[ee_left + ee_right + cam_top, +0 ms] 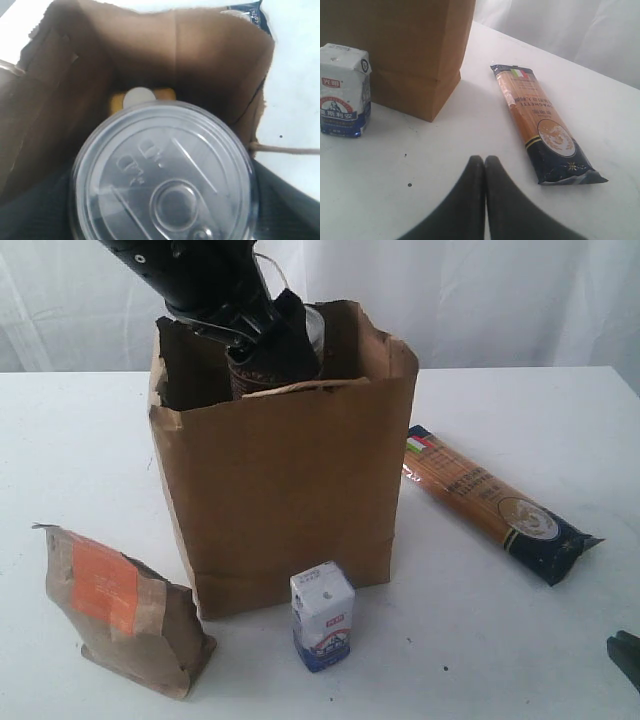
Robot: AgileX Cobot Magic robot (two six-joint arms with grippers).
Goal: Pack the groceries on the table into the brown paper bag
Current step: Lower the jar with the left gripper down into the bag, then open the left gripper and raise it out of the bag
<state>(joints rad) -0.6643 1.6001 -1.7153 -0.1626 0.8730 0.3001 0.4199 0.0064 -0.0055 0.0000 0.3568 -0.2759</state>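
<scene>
The brown paper bag (290,480) stands open in the middle of the table (80,440). My left gripper (270,340) reaches into its mouth, shut on the silver-topped can (162,175), which fills the left wrist view. Below the can, a yellow white-capped jar (140,97) stands on the bag's floor. Outside the bag are the kraft pouch with orange label (120,610), the white-blue carton (322,615) and the spaghetti packet (500,502). My right gripper (485,160) hovers shut and empty over the table, right of the spaghetti (545,125) in the exterior view.
A white curtain (480,300) hangs behind the table. The bag's twisted handle (290,149) sticks out past its rim. My right gripper's tip (625,655) shows at the exterior view's lower right edge.
</scene>
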